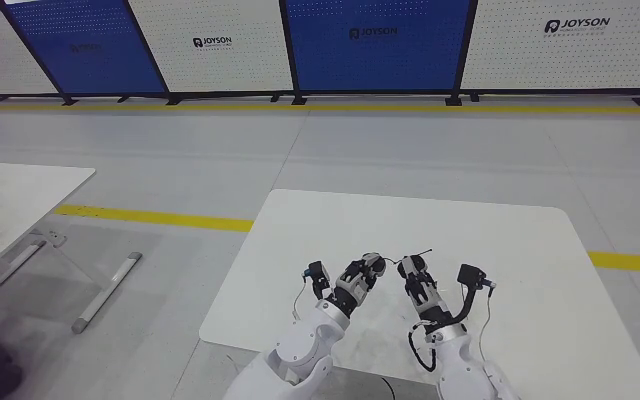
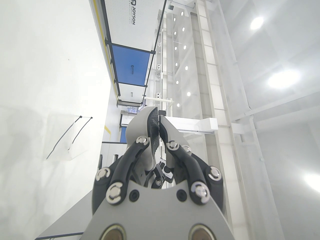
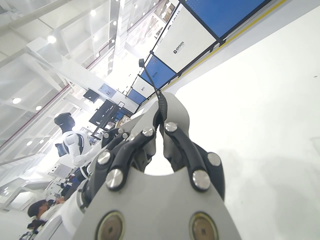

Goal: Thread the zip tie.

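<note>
A black zip tie (image 3: 148,73) is pinched in my right gripper (image 3: 160,96), which is shut on its strap. The tie's square head (image 3: 141,62) sticks out past the fingertips into the air. My left gripper (image 2: 159,115) is shut too, with a small black bit of the tie (image 2: 161,112) showing at its tips. In the top view both grippers hover close together over the near part of the white table (image 1: 500,250), the left gripper (image 1: 367,264) beside the right gripper (image 1: 411,268). A thin black strand (image 1: 388,259) runs between them.
Two spare zip ties (image 2: 80,128) lie on a clear sheet (image 2: 62,136) on the table. A second white table (image 1: 30,190) stands far off to the side. Blue and white partition panels (image 1: 375,40) close the back.
</note>
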`<state>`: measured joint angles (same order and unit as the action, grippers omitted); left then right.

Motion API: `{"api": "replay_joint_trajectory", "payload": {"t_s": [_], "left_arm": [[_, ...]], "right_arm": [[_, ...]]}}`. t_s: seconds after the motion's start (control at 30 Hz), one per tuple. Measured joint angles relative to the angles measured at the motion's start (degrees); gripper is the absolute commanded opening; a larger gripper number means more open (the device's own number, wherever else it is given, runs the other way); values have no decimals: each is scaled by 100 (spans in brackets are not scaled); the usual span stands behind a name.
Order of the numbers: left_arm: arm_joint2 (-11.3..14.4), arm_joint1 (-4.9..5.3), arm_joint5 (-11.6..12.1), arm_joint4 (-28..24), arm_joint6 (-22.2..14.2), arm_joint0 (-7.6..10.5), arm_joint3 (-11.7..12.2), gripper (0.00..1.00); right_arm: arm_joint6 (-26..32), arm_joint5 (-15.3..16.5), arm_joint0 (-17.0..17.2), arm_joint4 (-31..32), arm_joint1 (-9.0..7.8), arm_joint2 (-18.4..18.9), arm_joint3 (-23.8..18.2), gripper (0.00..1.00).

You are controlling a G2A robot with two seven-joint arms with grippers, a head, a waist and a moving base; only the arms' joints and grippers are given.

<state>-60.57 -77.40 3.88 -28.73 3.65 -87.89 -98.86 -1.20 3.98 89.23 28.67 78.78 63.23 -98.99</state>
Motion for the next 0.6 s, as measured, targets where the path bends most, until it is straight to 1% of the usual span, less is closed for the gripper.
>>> {"api": "replay_joint_trajectory", "payload": {"t_s": [0.1, 0.13, 0.2, 0.23, 0.3, 0.37, 0.4, 0.43, 0.5, 0.53, 0.6], "left_arm": [[-1, -3, -12, -8, 14, 10, 6, 0], [-1, -5, -16, -13, 22, 14, 9, 2], [1, -8, -22, -22, 36, 21, 13, 9], [2, -9, -25, -27, 40, 22, 14, 15], [1, -11, -34, -41, 40, 23, 13, 23], [-9, -11, -40, -46, 39, 22, 12, 29], [-13, -11, -43, -53, 38, 20, 11, 30], [-16, -11, -48, -67, 34, 17, 9, 38], [-25, -11, -60, -85, 24, 14, 3, 40], [-29, -11, -62, -85, 23, 13, -1, 43], [-36, -10, -54, -57, 29, 9, -7, 43]], "right_arm": [[5, -29, -5, 9, 2, 2, 2, 0], [6, -34, -7, 10, 3, 2, 4, 0], [12, -45, -12, 14, 4, 1, 11, 0], [15, -49, -15, 16, 5, -1, 15, 0], [17, -59, -22, 26, 8, -7, 20, 0], [13, -71, -28, 37, 11, -17, 25, 0], [10, -74, -30, 37, 12, -21, 29, 0], [7, -76, -33, 38, 14, -25, 34, 0], [3, -84, -39, 47, 17, -33, 46, 0], [2, -89, -41, 53, 18, -36, 50, 0], [-7, -103, -44, 64, 20, -40, 60, 0]]}}
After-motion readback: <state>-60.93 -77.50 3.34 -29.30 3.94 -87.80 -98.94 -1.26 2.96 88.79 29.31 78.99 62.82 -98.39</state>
